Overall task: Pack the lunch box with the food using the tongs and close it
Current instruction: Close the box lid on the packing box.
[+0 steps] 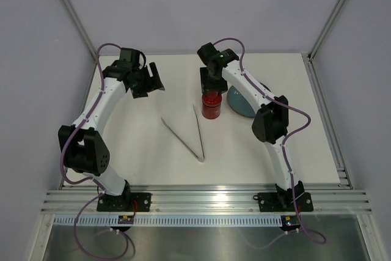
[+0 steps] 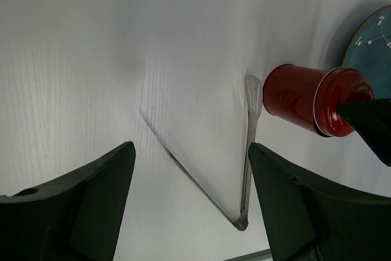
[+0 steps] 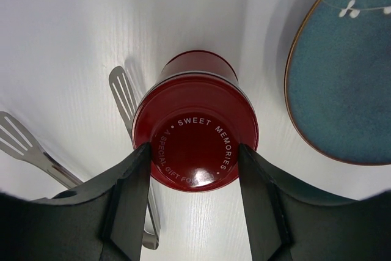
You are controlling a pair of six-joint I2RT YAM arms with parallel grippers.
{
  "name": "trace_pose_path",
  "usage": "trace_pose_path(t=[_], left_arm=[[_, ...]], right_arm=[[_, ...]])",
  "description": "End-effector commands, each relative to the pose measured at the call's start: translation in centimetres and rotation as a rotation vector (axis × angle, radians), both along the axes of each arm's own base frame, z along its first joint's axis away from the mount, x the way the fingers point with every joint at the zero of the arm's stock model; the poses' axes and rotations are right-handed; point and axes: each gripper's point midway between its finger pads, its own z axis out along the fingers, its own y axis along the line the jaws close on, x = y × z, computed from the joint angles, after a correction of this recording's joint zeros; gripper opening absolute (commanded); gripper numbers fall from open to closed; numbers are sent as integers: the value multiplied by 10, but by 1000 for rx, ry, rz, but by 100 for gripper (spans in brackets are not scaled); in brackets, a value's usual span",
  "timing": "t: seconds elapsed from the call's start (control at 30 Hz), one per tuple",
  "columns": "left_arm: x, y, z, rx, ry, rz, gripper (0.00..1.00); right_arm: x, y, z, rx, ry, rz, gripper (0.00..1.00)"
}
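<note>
The red lunch box (image 1: 211, 108) stands upright mid-table with its round red lid (image 3: 195, 132) seated on top. From above, my right gripper (image 1: 211, 90) has one finger against each side of that lid, shut on it. In the left wrist view the can (image 2: 293, 96) shows with the right finger at its lid. The silver tongs (image 1: 199, 139) lie flat in a V just left of the can, their slotted tips (image 3: 122, 93) near its base. Back at the left, my left gripper (image 1: 153, 87) hangs open with nothing between its fingers. No food shows in any view.
A blue-grey round plate (image 1: 241, 103) lies just right of the can, its visible face (image 3: 348, 77) bare. Grey walls close in the back and sides. An aluminium rail (image 1: 201, 200) runs along the near edge.
</note>
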Motion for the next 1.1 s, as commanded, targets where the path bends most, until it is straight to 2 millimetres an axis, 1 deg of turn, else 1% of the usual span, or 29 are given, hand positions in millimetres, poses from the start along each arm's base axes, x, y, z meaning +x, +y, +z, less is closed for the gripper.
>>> trace_pose_path(t=[0.0,0.07,0.1,0.2,0.43,0.53,0.67,0.73,0.8,0.83,0.87,0.9,0.93,0.97,1.0,1.07], left_arm=[[5,0,19,-3,-77,-11,79],[5,0,17,-4,-74,-10,79],[5,0,17,-5,-73,-11,79],[5,-1,17,-7,-74,-11,79],[4,0,17,-6,-74,-10,79],[3,0,18,-5,-76,-9,79],[3,0,18,-7,-76,-9,79],[3,0,18,-10,-77,-11,79],[3,-1,20,-11,-81,-11,79],[3,-1,20,-12,-81,-11,79],[3,-2,22,-17,-85,-13,79],[3,-2,22,-18,-84,-12,79],[3,-3,23,-21,-87,-16,79],[3,-3,24,-26,-88,-15,79],[3,-4,24,-28,-90,-17,79],[3,-6,26,-37,-95,-22,79]], right_arm=[[-20,9,-9,-1,55,43,13],[-23,8,-11,-1,62,42,13],[-24,9,-9,2,57,46,13],[-28,9,-9,2,62,45,13],[-27,5,-12,-8,43,26,12],[-29,4,-18,-11,31,13,11],[-34,4,-35,-4,34,-6,12],[-36,3,-36,-11,33,-7,12],[-36,4,-33,-6,16,-8,13],[-36,3,-31,-6,13,-10,15],[-35,4,-26,4,1,-11,18],[-35,4,-23,11,-6,-11,23],[-34,5,-19,18,-16,-11,26],[-32,7,-9,34,-36,-9,30],[-30,8,-3,43,-48,-9,38],[-26,11,15,66,-84,-3,45]])
